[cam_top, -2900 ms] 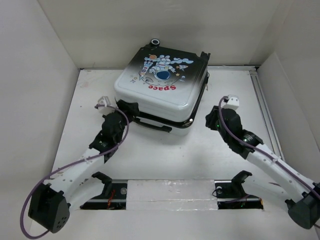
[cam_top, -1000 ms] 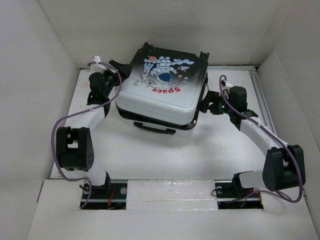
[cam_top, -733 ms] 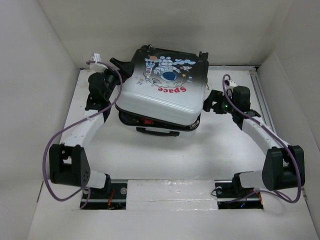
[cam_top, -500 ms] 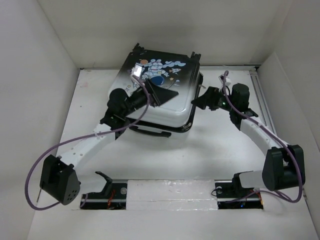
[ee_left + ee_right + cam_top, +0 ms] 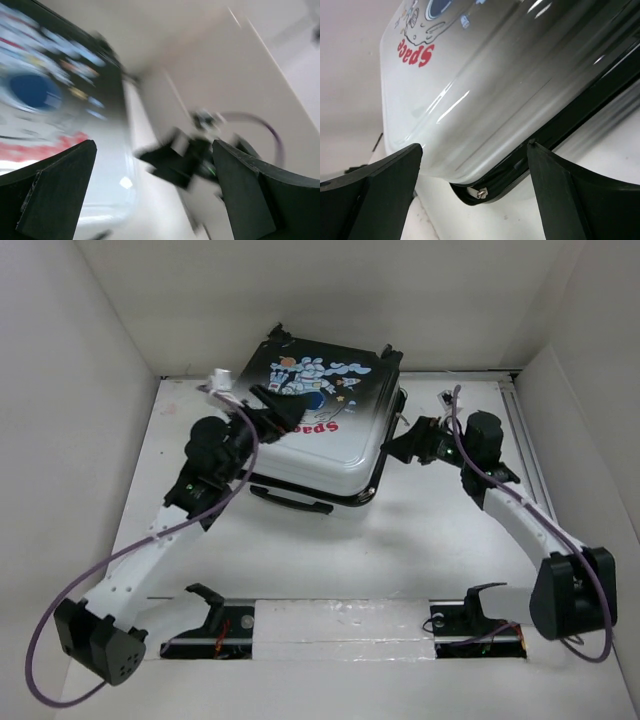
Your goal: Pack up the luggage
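The luggage [image 5: 345,445] lies flat at the back middle of the table with its astronaut-print lid facing up. My left gripper [image 5: 290,412] hovers open over the left part of the lid; its wrist view is blurred, showing the lid [image 5: 45,100] under wide-apart fingers [image 5: 50,195]. My right gripper [image 5: 405,440] stands open beside the luggage's right edge. In the right wrist view the glossy shell [image 5: 470,75] and its black zip seam fill the gap between the fingers, with a metal zip pull [image 5: 480,192] at the rounded corner. Nothing is held.
White walls close in the table at the back and both sides. A metal rail [image 5: 525,450] runs along the right edge. The luggage's black carry handle [image 5: 290,502] faces the arms. A taped strip [image 5: 340,625] lies between the arm bases.
The lid, slightly raised a second ago, now lies down and the luggage sits a little further left. My left arm swung from the back left corner over the lid. The right gripper stayed by the right edge.
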{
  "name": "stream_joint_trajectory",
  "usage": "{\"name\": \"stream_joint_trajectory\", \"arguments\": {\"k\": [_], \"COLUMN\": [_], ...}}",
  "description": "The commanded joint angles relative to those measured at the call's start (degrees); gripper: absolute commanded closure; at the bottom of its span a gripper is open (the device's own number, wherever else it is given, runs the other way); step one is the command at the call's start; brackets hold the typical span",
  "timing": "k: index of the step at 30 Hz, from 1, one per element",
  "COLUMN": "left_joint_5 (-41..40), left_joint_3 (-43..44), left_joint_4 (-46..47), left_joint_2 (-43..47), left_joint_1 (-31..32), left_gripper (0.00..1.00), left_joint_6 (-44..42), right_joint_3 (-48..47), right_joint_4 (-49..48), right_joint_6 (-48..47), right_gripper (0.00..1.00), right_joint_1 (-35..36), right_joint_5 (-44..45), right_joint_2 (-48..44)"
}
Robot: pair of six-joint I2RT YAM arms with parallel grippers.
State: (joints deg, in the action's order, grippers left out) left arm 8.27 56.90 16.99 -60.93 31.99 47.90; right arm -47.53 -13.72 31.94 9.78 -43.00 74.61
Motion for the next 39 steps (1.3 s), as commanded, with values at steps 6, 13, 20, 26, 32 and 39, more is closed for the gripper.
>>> {"name": "stream_joint_trajectory", "arguments": {"k": [6, 13, 20, 26, 32, 39], "left_joint_5": [-16.1, -2.8, 10.6, 12.0, 12.6, 10.1], "left_joint_3": [-3.0, -8.3, -2.8, -5.5, -12.8, -22.9], "left_joint_4": [-7.5, 3.6, 6.9, 10.4, 13.1, 13.2], "left_joint_2": [-0.9, -15.2, -31.5, -35.7, -31.8, -19.1], "left_joint_1": [-25.3, -39.9, -41.7, -38.1, -30.9, -17.6], "left_gripper": [0.00, 0.00, 0.03, 0.05, 0.05, 0.06], "left_joint_6": [-0.3, 7.0, 9.1, 9.1, 7.7, 8.3], "right_joint_3": [1.4, 0.0, -5.7, -11.3, -13.6, -7.9], "right_joint_4": [12.4, 13.7, 8.3, 2.6, -3.7, -3.7], "right_joint_6": [-7.7, -5.3, -3.6, -0.5, -2.8, -5.2], "right_gripper": [0.01, 0.83, 0.94, 0.88, 0.88, 0.87], "right_joint_1": [2.8, 1.7, 0.2, 1.8, 7.9, 8.2], "right_joint_5": [17.4, 24.7, 27.6, 25.6, 16.6, 13.1], "right_joint_2": [-14.4, -16.2, 2.5, 19.2, 27.8, 23.5]}}
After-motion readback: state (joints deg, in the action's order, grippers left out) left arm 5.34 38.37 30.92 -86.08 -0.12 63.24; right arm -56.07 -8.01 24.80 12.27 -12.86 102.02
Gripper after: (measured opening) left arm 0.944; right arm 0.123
